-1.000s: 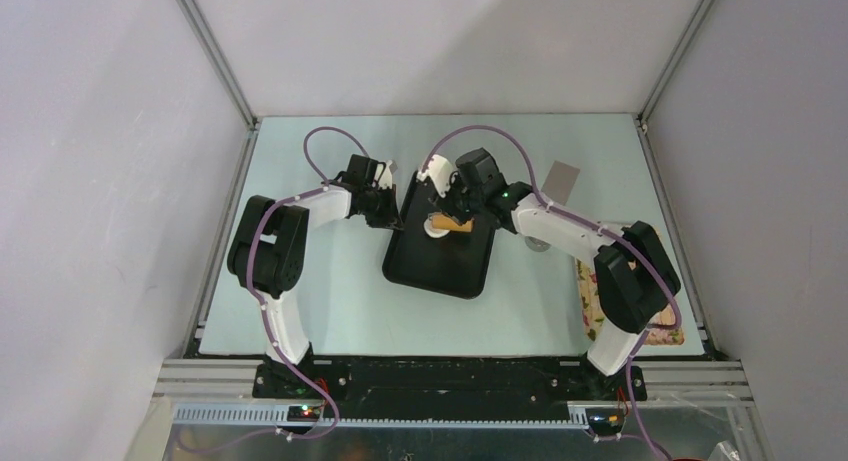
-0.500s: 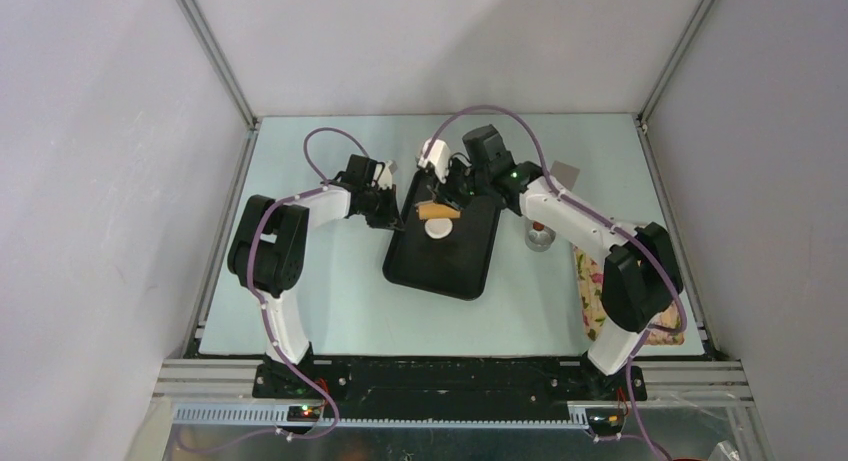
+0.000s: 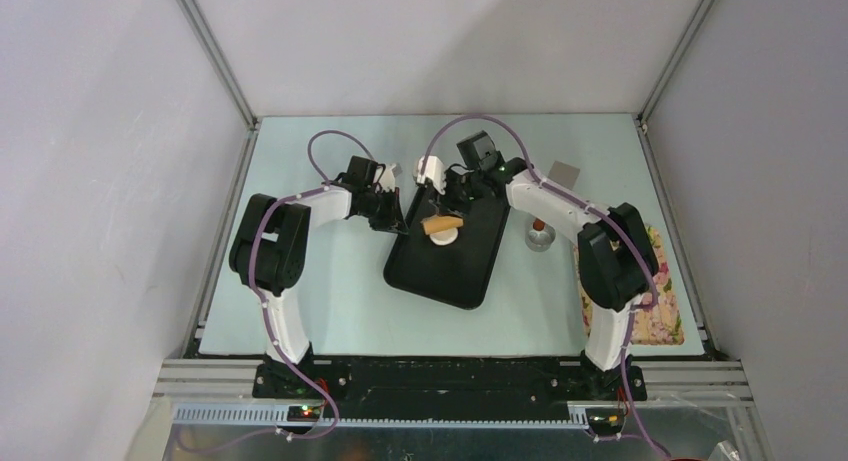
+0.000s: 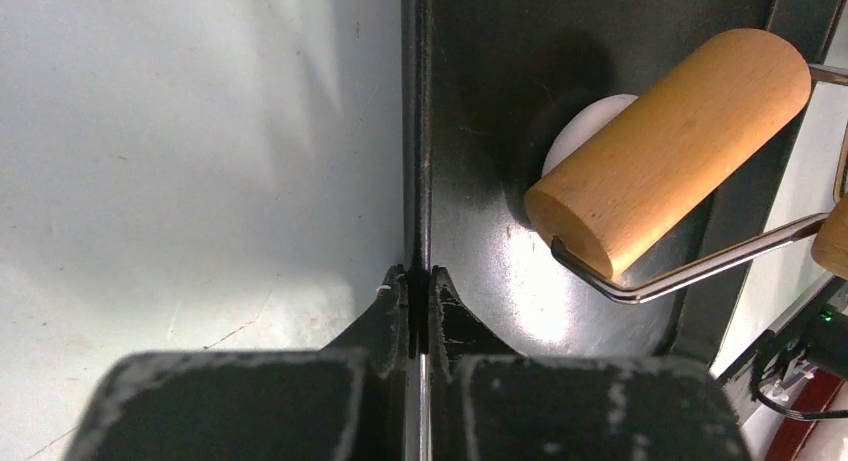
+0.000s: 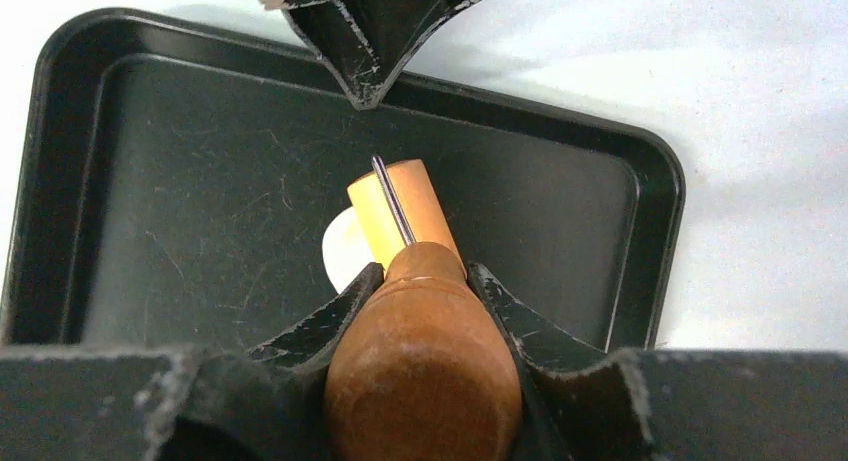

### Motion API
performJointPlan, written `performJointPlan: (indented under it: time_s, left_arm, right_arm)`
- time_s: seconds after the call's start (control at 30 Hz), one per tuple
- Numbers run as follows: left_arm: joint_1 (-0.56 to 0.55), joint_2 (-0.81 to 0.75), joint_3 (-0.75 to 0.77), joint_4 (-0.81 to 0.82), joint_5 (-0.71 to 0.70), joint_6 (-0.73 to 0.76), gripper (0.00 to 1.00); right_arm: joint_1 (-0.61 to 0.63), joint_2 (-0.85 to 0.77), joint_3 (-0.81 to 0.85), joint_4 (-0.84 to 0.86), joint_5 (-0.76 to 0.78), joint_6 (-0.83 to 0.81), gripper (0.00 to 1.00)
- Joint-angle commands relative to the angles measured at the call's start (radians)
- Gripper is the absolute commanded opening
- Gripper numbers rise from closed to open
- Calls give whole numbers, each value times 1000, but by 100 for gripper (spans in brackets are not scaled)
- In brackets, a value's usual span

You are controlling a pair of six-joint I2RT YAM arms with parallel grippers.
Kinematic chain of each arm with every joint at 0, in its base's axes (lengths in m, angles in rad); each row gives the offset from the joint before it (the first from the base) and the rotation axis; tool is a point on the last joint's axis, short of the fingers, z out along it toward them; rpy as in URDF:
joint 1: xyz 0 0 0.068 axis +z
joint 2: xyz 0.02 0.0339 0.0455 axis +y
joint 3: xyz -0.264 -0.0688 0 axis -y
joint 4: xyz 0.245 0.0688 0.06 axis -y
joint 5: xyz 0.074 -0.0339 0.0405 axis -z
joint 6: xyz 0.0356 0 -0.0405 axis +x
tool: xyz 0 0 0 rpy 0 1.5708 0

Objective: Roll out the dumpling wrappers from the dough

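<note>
- Looking down from above, the dough [image 3: 443,238] sits as a small thick disc in the black tray [image 3: 430,281], the wooden roller [image 3: 441,224] resting across it.
- Left wrist: the left hand [image 4: 411,281] pinches the tray's rim, jaws shut.
- Right wrist: the right hand [image 5: 425,273] clasps the roller's handle; the dough seems only partly flattened, so thinning remains.

Dough [image 4: 585,131]: white, flattened, on black tray [image 4: 480,41], under wooden roller [image 4: 670,131].
</note>
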Motion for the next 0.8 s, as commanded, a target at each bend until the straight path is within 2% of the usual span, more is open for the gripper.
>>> performJointPlan:
  time_s: [0.0, 0.43, 0.77]
  left_arm:
    - [-16, 49, -24, -99, 2, 37, 0]
    - [-16, 46, -24, -98, -14, 34, 0]
    - [-10, 45, -25, -99, -14, 29, 0]
  right_arm:
    - [2, -109, -61, 28, -13, -58, 0]
    - [17, -149, -132, 85, 31, -6, 0]
    - [42, -175, -336, 155, 45, -25, 0]
